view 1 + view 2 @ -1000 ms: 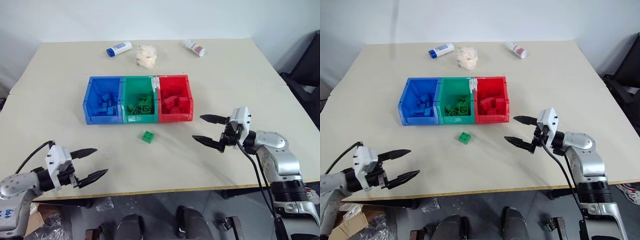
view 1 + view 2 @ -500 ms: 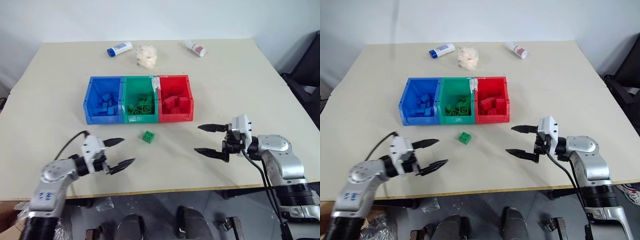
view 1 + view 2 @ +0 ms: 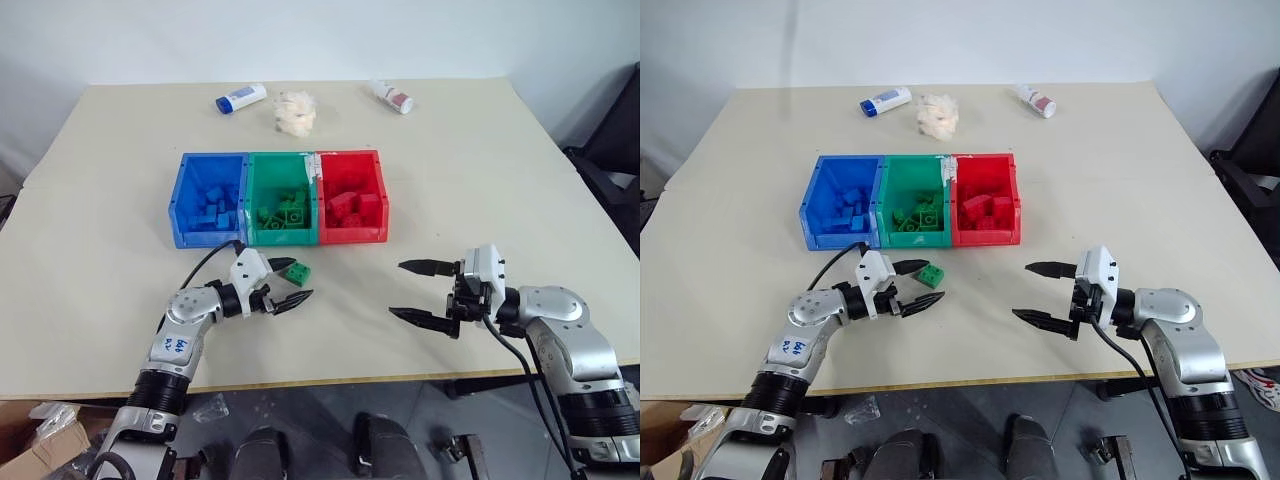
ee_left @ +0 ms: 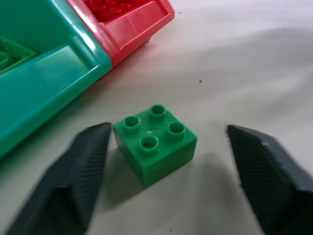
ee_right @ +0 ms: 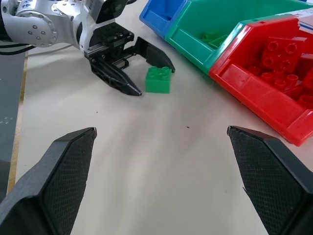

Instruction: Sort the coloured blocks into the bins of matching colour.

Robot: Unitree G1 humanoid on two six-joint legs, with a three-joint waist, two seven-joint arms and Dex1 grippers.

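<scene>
On the beige surface [image 3: 480,160], my left hand [image 3: 283,283] has swung in from the near-left edge and now brackets the loose green block [image 3: 296,273], jaws narrowing but not yet clamped. The block sits just before the green bin [image 3: 281,238], ready for gripping. My right hand [image 3: 418,291] hangs wide and empty.

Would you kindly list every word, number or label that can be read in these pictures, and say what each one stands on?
Left arm: blue handwritten marks on a white sticker, too small to read.
Blue-labelled bottle: label print too small to read.
Red-labelled bottle: label print too small to read.
Bins and green block: no writing to be seen.
</scene>
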